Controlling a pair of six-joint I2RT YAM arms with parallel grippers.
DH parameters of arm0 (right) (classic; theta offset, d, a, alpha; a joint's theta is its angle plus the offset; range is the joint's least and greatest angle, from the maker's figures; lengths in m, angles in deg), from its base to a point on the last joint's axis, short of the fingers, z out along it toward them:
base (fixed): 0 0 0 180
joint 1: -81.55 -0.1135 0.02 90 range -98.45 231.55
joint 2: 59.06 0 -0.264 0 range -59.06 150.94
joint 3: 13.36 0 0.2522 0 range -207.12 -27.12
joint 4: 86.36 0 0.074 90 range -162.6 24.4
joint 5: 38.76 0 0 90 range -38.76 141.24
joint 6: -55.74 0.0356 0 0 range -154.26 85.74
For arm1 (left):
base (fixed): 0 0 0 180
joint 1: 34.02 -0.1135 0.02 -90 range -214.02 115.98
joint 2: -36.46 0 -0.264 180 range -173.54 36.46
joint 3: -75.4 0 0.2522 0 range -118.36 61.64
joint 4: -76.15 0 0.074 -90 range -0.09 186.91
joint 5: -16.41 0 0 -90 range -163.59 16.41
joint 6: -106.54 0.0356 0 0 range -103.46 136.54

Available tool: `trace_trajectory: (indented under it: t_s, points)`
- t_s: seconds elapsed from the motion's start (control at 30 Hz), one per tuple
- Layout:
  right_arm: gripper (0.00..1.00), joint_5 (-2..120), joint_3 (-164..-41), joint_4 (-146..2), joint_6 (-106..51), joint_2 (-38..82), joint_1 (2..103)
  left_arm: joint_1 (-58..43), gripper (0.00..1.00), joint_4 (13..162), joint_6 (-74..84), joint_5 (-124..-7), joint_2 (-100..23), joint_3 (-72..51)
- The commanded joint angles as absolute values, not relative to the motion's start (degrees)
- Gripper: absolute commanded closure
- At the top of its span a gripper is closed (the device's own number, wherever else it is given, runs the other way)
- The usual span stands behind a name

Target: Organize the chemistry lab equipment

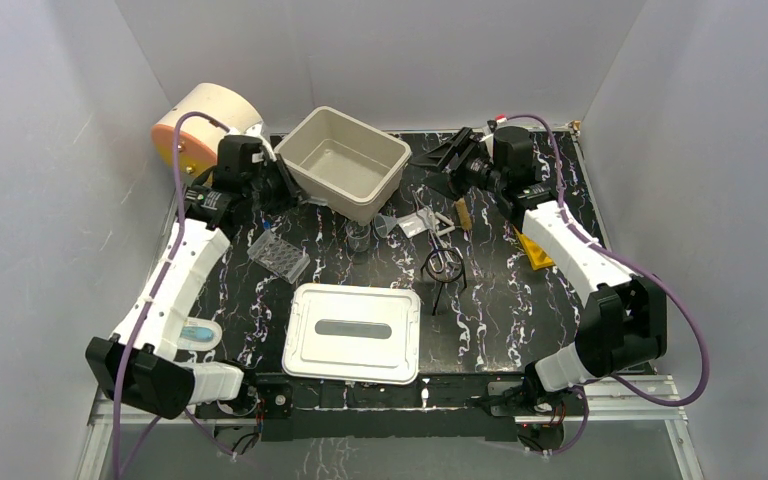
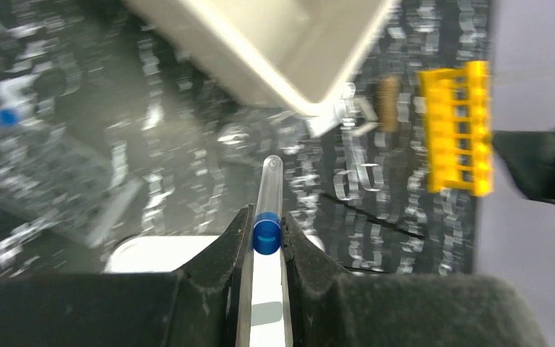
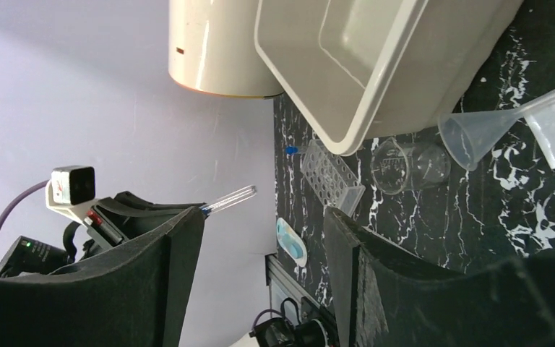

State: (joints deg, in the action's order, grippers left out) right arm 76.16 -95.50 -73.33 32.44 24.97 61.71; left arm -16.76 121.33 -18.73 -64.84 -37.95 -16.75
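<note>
While the left gripper point(image 2: 267, 242) is clamped on a blue-capped tube point(image 2: 269, 186), it holds the tube above the table, just beside the left edge of the tan bin point(image 1: 370, 133) at the far side. The right gripper point(image 3: 264, 217) stands open just right of the bin. The beaker point(image 3: 405, 165), funnel point(image 3: 477, 130), brush point(image 1: 463, 213) and ring stand point(image 1: 444, 263) lie between the arms, nearer than the bin.

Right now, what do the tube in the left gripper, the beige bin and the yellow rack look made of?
The tube: clear and glossy, glass or hard plastic, cannot tell which; its blue cap looks plastic.
The beige bin: opaque moulded plastic, satin sheen, rounded corners.
The yellow rack: bright opaque plastic with moulded ribs, though the view is blurred.
</note>
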Motion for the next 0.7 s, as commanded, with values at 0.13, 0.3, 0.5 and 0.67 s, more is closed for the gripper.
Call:
trace_trajectory:
  t_s: [0.13,0.3,0.5,0.67]
  points:
    - [0.33,73.8,-98.8,-68.8,27.4,23.4,62.0,-23.0,1.00,137.2,-10.9,-84.5,-37.7,-14.3]
    - [0.34,73.3,-98.9,-67.6,27.0,23.2,62.0,-26.5,1.00,135.1,-9.9,-86.7,-40.1,-11.8]
    - [0.34,72.3,-99.2,-65.9,26.3,22.7,62.1,-27.1,1.00,129.2,-8.9,-83.5,-42.6,-9.0]
    - [0.35,72.2,-99.5,-65.6,26.1,23.2,62.1,-26.2,1.00,129.6,-8.3,-85.2,-47.5,-13.5]
